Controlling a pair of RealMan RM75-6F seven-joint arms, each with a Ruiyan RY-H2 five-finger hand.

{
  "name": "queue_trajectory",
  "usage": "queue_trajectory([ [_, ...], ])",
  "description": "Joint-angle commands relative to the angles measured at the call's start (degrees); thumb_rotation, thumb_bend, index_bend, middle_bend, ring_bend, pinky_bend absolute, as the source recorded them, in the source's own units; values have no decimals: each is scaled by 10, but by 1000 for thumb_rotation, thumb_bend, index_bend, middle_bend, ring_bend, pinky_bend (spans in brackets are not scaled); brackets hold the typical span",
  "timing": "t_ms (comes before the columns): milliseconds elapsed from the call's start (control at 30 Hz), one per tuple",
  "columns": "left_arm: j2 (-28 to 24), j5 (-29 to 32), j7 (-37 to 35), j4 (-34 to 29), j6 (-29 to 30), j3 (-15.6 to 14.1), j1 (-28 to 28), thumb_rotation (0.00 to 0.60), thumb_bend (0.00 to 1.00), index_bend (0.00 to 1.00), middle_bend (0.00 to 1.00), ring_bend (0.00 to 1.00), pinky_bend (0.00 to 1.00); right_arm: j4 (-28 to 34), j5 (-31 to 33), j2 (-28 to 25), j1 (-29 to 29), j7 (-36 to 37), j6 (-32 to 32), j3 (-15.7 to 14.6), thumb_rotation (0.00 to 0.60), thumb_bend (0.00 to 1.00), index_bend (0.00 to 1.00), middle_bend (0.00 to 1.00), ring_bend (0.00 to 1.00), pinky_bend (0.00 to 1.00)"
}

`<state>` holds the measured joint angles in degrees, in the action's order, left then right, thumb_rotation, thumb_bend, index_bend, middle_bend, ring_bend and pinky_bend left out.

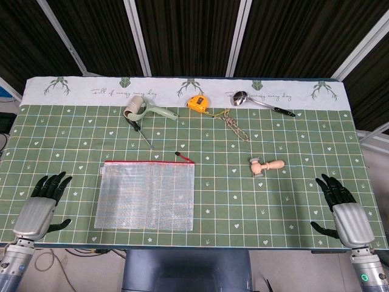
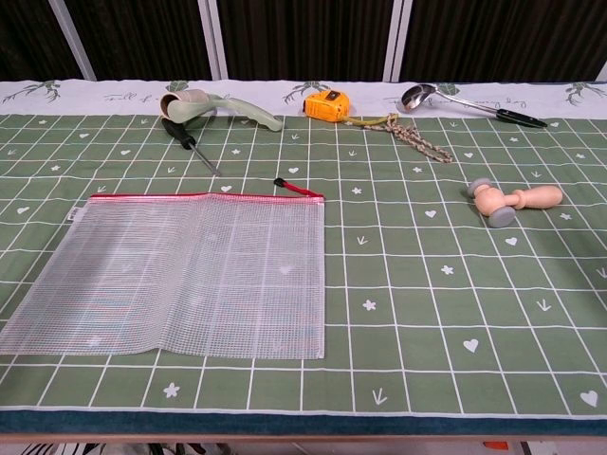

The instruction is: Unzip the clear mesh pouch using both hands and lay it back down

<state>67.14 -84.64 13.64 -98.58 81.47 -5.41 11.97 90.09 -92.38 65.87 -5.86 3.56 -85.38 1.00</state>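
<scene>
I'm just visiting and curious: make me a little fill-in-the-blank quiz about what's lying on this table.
1. The zipper edge of the mesh pouch is coloured ____.
2. The yellow tape measure lies between the lint roller and the metal ____.
3. The wooden mallet lies nearer the ____ robot hand.
4. Both robot hands, left and right, hold ____.

Missing words: red; ladle; right; nothing

Clear mesh pouch (image 1: 146, 194) with red zip on green white-gridded tablecloth (image 1: 273, 201).
</scene>
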Motion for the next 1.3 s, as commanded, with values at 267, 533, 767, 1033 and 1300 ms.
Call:
queue_trajectory([
  [267, -2, 3, 4, -5, -13, 9, -4, 600, 48, 0, 0, 0, 0, 7, 4, -2, 0, -2, 5, -2, 600, 99, 0, 0, 0, 182],
  [533, 4, 9, 24, -10, -31, 16, -1, 600, 49, 0, 0, 0, 0, 12, 17, -4, -1, -2, 14, 0, 600, 101, 0, 0, 0, 182],
  [767, 6, 39, 64, -47, -70, 49, 31, 600, 49, 0, 0, 0, 0, 13, 27, -7, 0, 4, 18, 3, 600, 108, 0, 0, 0, 182],
  [1033, 56, 180, 169, -79, -173, 161, 153, 600, 101, 7, 0, 0, 0, 15, 39, -7, -2, 7, 27, 6, 600, 114, 0, 0, 0, 182],
  [1300, 142, 306, 281, -8, -238, 223, 280, 600, 158, 139, 8, 0, 0, 20, 52, -9, -2, 8, 36, 7, 600, 127, 0, 0, 0, 182],
])
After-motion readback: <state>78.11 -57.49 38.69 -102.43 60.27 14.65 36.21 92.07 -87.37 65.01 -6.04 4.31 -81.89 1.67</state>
